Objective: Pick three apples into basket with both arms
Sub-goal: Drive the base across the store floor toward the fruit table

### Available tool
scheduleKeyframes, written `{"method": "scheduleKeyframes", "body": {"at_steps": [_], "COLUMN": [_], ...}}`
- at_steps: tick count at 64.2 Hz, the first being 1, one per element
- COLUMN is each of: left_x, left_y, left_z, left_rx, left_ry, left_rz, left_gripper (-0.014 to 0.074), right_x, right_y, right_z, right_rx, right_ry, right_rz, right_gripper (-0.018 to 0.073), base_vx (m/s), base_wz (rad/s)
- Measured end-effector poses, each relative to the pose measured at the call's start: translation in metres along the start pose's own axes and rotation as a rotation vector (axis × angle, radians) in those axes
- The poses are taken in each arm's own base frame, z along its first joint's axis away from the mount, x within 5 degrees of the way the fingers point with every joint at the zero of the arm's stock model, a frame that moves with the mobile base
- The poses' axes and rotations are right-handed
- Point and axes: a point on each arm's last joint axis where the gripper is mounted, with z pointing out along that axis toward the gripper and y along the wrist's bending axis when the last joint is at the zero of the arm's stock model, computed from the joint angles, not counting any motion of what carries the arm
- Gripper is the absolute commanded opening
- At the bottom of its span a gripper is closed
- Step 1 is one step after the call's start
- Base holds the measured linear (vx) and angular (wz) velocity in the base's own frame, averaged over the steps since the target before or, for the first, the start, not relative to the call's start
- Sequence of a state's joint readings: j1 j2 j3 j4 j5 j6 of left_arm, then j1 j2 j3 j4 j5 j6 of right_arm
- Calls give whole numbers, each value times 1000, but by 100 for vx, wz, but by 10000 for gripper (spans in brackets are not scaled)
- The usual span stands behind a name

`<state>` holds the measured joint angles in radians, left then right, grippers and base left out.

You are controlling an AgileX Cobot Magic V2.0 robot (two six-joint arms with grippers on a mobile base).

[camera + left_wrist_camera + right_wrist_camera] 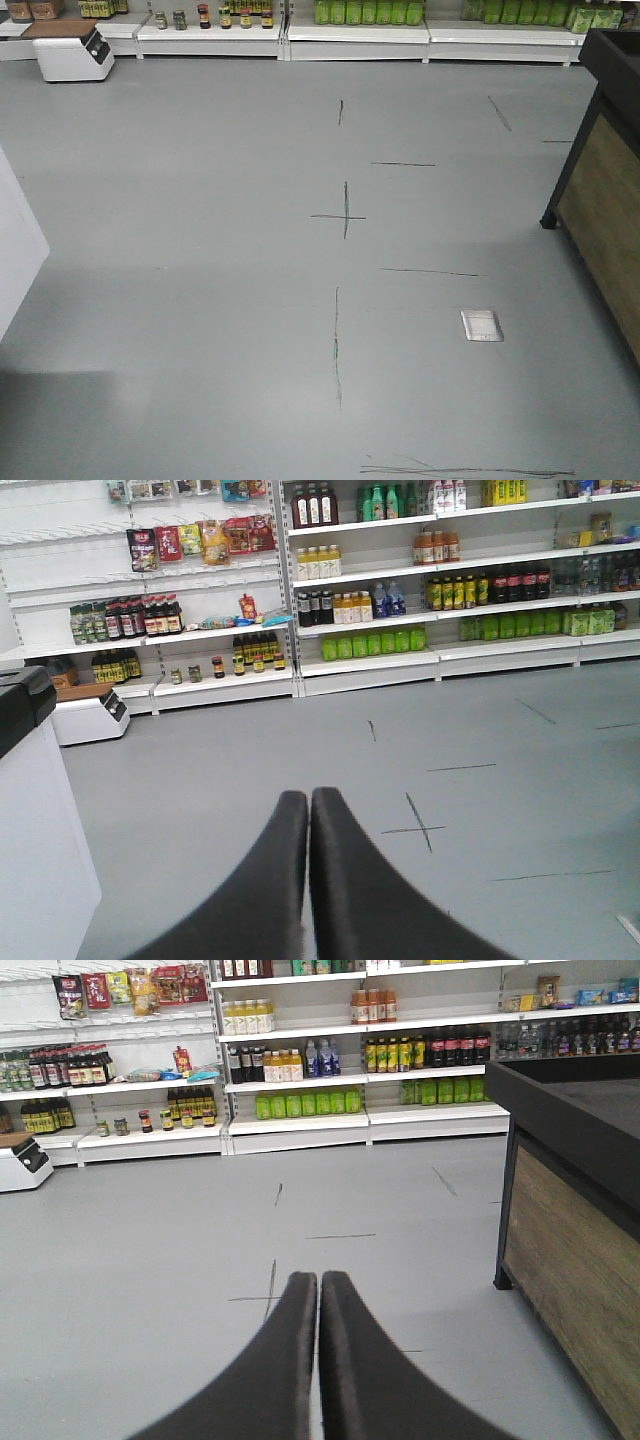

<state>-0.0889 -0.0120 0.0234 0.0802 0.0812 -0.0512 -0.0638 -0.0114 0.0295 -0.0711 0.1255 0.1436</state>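
Here, over the grey shop floor (200, 250), the left gripper (308, 800) and right gripper (318, 1282) sit pressed together, holding nothing. Neither apples nor basket shows in any view; finding them, perhaps near the wooden-sided counter (575, 1230), looks the sensible first move.

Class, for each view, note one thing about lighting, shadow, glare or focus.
Front view: even light on the grey floor, darker shadow lower left, square metal floor plate shining pale. Left wrist view: black left gripper soft-edged, white shelves sharper. Right wrist view: black right gripper likewise.
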Motion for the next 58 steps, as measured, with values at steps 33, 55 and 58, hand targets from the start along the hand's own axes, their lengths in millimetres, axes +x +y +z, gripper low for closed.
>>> {"method": "scheduleKeyframes", "body": {"at_steps": [33,55,58], "left_x": [0,0,0], "left_y": [0,0,0], "left_z": [0,0,0], "left_rx": [0,0,0], "left_ry": [0,0,0], "left_rz": [0,0,0], "left_gripper": [-7,-7,-7], "right_x": [0,0,0], "right_y": [0,0,0], "right_z": [0,0,0], "right_rx": [0,0,0], "right_ry": [0,0,0], "right_rz": [0,0,0], "right_gripper": [-3,-3,-3], "base_vx": [15,19,21], "base_wz": [-2,-4,-7]}}
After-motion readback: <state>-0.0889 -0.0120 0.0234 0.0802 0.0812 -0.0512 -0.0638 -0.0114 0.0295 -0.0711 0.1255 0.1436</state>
